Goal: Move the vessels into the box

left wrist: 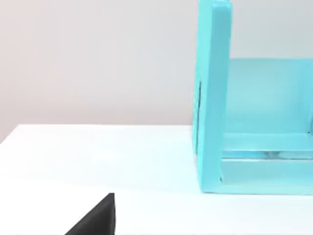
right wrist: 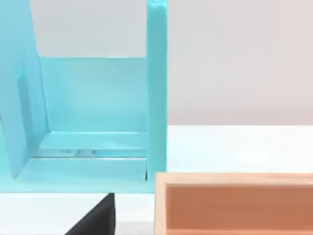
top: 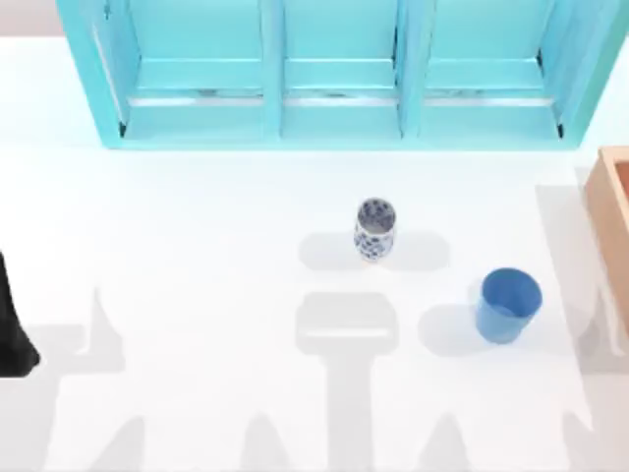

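1. The white floral cup point(top: 374, 229) is standing upright near the table point(top: 197, 236) centre.
2. The blue cup point(top: 508, 305) is standing apart at its 4 o'clock.
3. The box point(top: 611, 221) is sitting at the table's 3 o'clock edge.
4. The turquoise cabinet point(top: 339, 74) is occupying 12 o'clock.
5. The left arm point(top: 12, 329) is parking at 9 o'clock; gripper state: cannot tell.

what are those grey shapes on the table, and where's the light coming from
Top view: they are shadows on the table; soft twin patches flank the floral cup, one lies left of the blue cup, and long arm-like shapes run along the near edge, suggesting several lights overhead. Wrist views: evenly lit, with no glare on the cabinet or box.
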